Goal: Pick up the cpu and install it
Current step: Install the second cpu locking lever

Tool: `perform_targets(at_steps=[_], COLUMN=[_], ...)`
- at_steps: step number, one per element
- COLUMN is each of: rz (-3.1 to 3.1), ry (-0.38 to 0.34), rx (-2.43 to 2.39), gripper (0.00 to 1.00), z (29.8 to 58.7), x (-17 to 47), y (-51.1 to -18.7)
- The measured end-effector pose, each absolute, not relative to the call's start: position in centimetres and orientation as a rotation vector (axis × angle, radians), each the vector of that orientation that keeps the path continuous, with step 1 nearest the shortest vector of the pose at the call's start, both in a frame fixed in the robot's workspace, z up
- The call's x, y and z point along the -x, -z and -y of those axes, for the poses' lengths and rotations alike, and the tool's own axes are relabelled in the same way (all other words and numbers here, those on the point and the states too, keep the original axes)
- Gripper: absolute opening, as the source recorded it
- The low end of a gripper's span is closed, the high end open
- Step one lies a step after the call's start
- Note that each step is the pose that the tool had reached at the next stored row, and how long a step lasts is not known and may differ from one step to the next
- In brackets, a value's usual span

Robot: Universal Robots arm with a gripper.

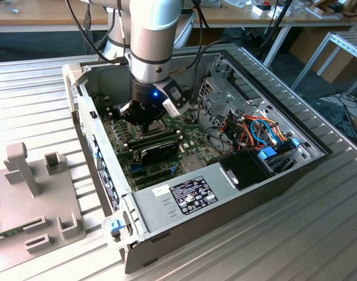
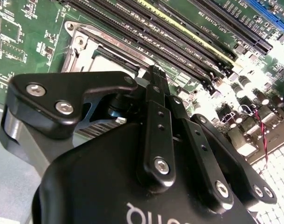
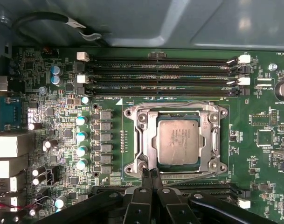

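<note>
Hovering with gripper (image 3: 149, 173) fingertips pinched together, empty, just beside the cpu (image 3: 178, 141) (already seated in its socket frame (image 3: 175, 110)).

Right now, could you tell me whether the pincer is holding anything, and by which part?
Nothing is held: the pincer is shut and empty, and the cpu lies in its socket.

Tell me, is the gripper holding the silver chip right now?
No, in the first wrist view the cpu lies in its socket, and the gripper beside it holds nothing.
</note>
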State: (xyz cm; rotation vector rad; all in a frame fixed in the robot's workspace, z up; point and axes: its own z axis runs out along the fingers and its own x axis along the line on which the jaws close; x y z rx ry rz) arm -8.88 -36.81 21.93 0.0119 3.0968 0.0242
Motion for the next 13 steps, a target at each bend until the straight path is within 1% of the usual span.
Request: perform_targets(at_steps=[13], rz=[-3.097], ry=[-0.024], rx=[-0.012], gripper=[0.11], z=[36.81], x=[9.51], y=[-21.61])
